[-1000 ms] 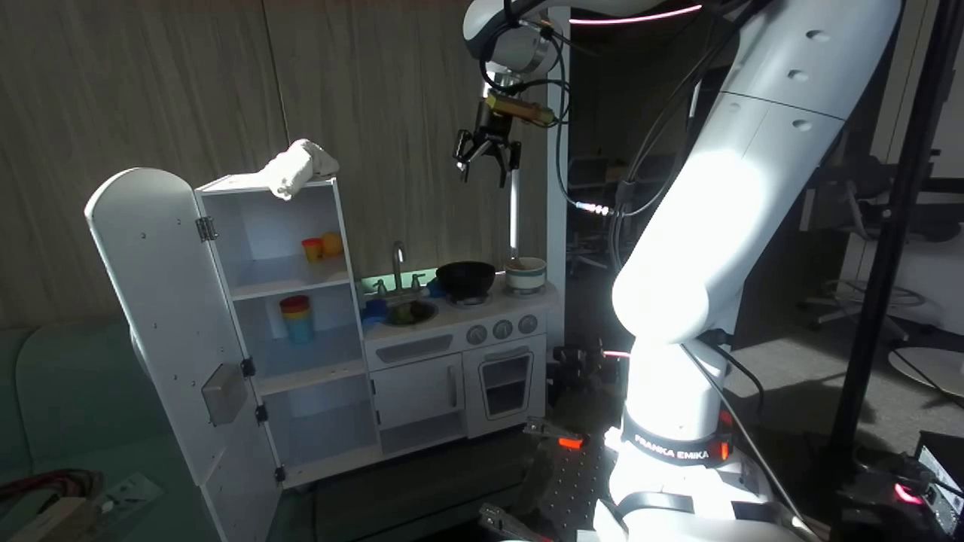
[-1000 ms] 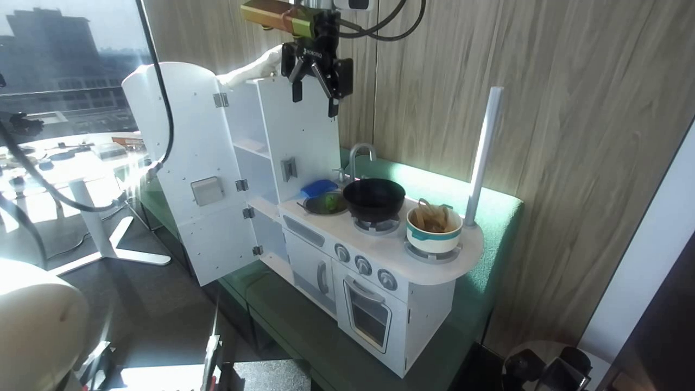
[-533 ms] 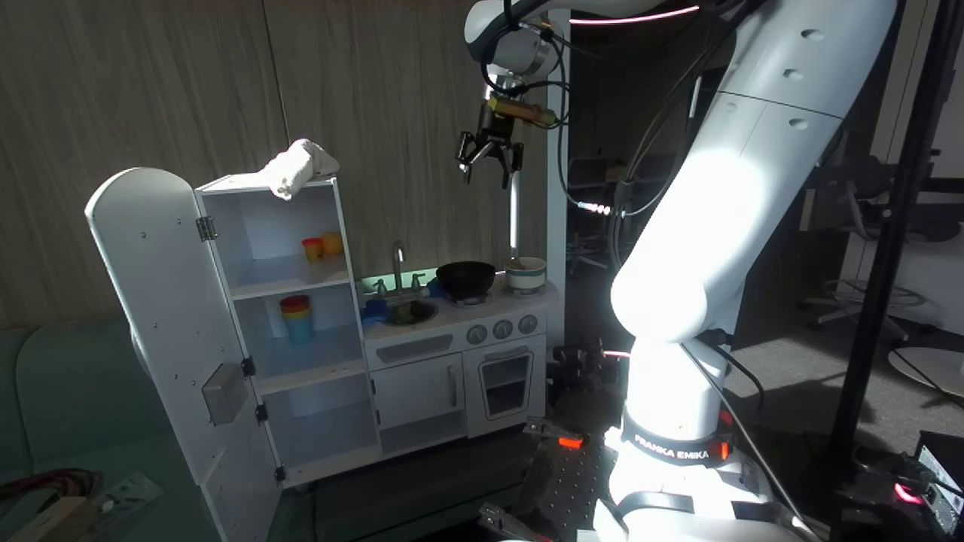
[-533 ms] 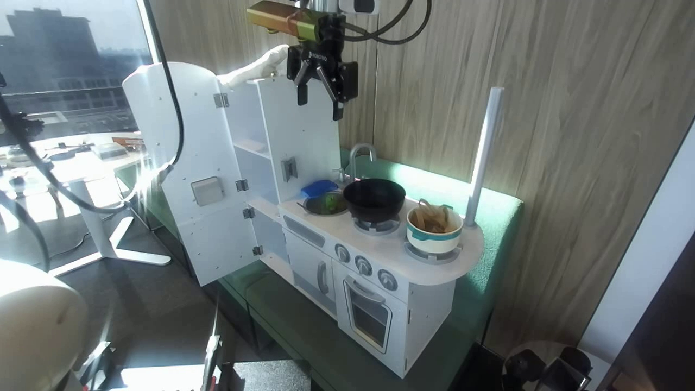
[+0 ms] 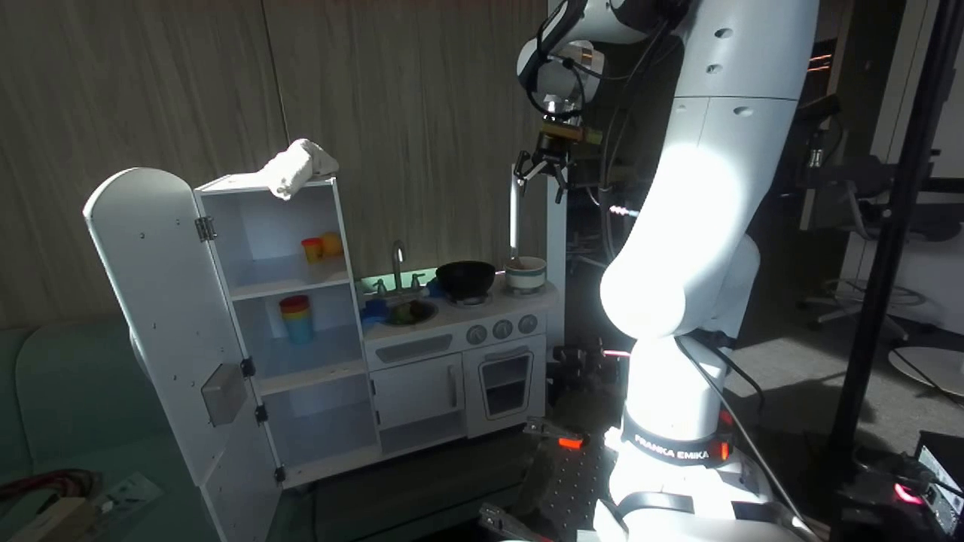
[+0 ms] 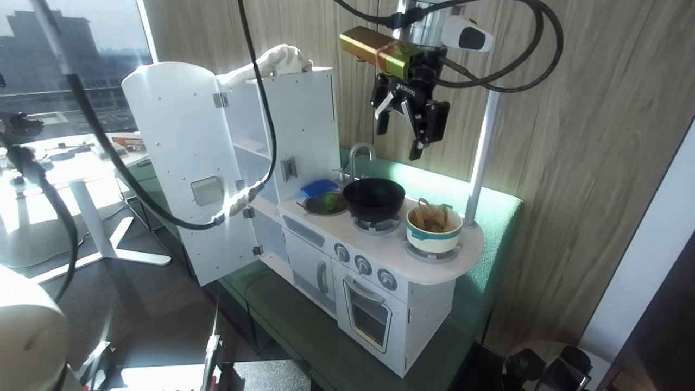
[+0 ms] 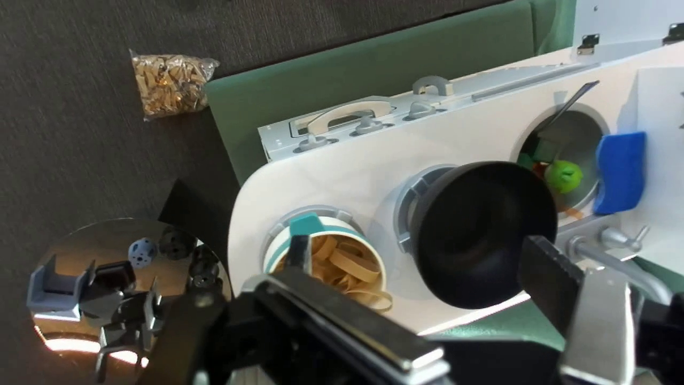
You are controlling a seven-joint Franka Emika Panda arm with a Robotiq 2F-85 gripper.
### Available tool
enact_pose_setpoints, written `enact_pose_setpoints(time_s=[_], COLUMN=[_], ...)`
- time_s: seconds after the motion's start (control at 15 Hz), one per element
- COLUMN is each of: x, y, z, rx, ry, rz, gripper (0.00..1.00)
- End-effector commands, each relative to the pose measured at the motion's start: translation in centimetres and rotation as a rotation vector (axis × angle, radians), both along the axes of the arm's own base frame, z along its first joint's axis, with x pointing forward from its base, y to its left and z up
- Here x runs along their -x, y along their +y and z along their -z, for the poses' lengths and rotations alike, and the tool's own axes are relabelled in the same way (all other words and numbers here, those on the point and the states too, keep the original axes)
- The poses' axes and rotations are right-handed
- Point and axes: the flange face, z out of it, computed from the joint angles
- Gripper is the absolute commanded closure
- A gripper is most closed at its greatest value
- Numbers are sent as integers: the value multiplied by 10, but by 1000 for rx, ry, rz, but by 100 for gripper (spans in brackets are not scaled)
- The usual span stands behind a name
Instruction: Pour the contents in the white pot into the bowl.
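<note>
White pot [image 5: 525,277], in an exterior view: on the toy kitchen [image 5: 422,384], near the black bowl [image 5: 465,280]; gripper [image 5: 540,188] well above both. In an exterior view: tan strips [image 6: 431,220] lie heaped in the pot, set on a grey burner [image 6: 434,259]; bowl occupies the next one. Wrist view: fingers [image 7: 550,280] spread wide, pot and bowl below, blue object [image 7: 620,174] beside the sink [image 7: 582,139].

Behind the green bench [image 6: 271,293], the wall [image 6: 586,163] is wood-grained; the floor [image 6: 157,304] is dark; buildings [image 6: 32,54] show through the window [image 6: 114,60]; the table [image 6: 89,212] glares with light.
</note>
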Motion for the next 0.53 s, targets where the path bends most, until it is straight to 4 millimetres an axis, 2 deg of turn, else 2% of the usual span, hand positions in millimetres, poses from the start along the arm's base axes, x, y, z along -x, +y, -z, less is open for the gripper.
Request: enact_pose_setpoints(time_s=[0.0, 0.2, 0.47], x=[5, -3, -6], y=[-51, -78, -115], z=[31, 55, 87], rx=[-28, -60, -66], ry=[-52, -131, -90], rz=[72, 121, 165], gripper=[0, 0, 0])
